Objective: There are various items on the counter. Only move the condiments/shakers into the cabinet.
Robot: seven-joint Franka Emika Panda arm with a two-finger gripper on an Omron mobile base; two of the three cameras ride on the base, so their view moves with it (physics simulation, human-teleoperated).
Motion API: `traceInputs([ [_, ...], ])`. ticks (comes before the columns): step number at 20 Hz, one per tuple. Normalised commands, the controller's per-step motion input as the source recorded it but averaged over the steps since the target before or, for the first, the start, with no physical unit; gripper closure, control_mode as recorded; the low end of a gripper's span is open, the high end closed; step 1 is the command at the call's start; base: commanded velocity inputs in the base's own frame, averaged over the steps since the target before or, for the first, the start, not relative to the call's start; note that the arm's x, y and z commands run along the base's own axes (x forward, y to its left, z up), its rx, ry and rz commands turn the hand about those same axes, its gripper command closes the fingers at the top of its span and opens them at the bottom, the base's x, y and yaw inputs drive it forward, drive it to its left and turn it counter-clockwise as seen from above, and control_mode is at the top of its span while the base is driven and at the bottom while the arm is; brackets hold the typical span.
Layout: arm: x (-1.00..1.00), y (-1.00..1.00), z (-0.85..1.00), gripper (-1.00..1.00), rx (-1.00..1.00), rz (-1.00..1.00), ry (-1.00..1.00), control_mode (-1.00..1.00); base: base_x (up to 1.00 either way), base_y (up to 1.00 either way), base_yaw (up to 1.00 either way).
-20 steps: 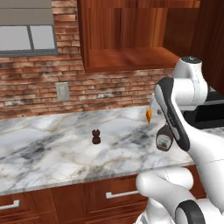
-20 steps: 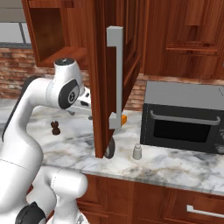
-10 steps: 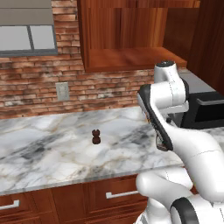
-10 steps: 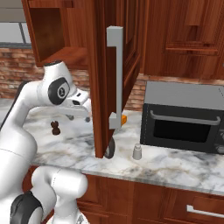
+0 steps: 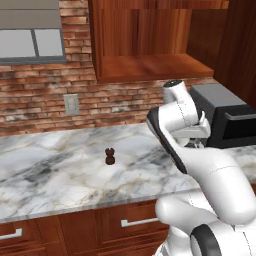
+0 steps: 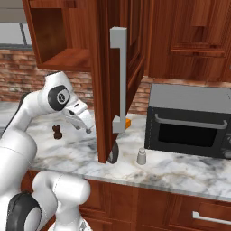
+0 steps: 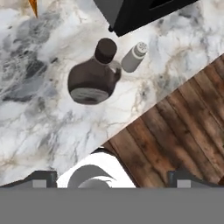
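Gripper [image 6: 85,127] hangs empty, jaws spread wide, above the counter [image 5: 55,175]. The dark bottle [image 7: 93,74] stands beside the pale shaker [image 7: 133,57], so a careless descent could topple one; the open cabinet door [image 6: 104,81] crowds the approach.

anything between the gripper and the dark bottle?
Nothing visible. In the hand view the dark bottle stands on open counter ahead of the open gripper; the pale grey shaker stands beside it, off that line.
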Motion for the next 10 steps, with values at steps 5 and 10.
traceInputs([
  [5,0.00,-0.02,-0.29,-1.00,-0.08,-0.33,-0.23,-1.00,0.00,0.00,0.00],
  [10,0.03,0.02,-0.17,-1.00,-0.18,-0.28,-0.34,-1.00,0.00,0.00,0.00],
])
